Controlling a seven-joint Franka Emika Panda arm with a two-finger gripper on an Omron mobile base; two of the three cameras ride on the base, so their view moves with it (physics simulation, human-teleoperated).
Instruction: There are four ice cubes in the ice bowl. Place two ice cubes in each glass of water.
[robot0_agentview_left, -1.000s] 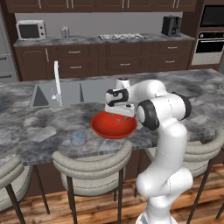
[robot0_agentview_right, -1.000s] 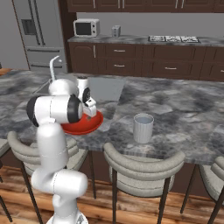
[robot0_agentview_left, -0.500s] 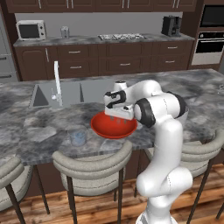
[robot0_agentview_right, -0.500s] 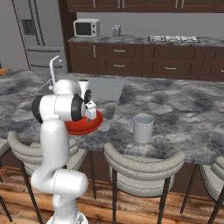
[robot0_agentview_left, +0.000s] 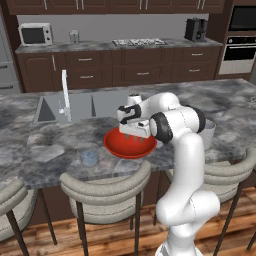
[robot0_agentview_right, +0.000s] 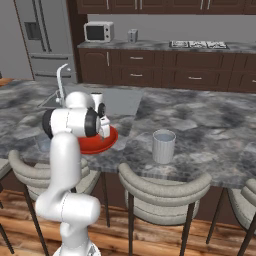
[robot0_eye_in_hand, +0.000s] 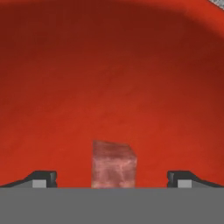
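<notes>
I have lowered the gripper (robot0_eye_in_hand: 112, 183) deep into the red bowl (robot0_eye_in_hand: 109, 70); jaws spread wide, an ice cube (robot0_eye_in_hand: 113, 164) sits between them, unpinched. I judge closing comes next.

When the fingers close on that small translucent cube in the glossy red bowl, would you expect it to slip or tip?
The small translucent cube has flat, squarish faces, so it probably won't roll. It sits between the open gripper's tips, but the glossy red bowl curves smoothly, so a nudge may slide it. Being ice, it is likely slippery.

One pale ice cube (robot0_eye_in_hand: 113, 164) rests inside the red ice bowl (robot0_eye_in_hand: 109, 78).
</notes>
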